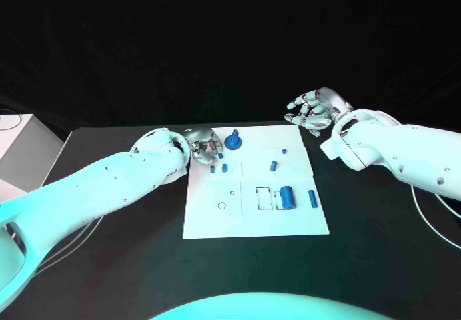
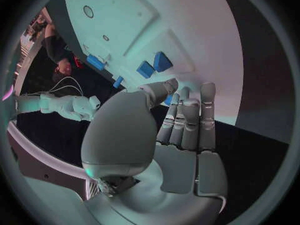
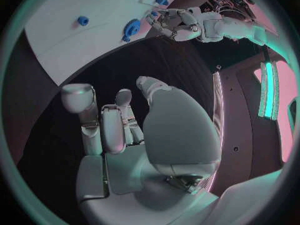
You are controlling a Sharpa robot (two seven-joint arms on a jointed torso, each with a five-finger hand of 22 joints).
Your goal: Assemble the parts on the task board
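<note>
Board mid-table, left hand curled over its far-left corner beside gear, grip unclear, right hand half-curled, empty, beyond far-right corner.

Dim cyan light, fisheye-bent edges

Your task board is a plain white plate lying on a black table. The small parts on it are blue: a round gear-like piece at the far edge, a fat cylinder and a thin pin nearer the front. Thin dark outlines are printed on the white surface around some slots. Both arms are white, and each ends in silver: the left hand and the right hand.
</note>
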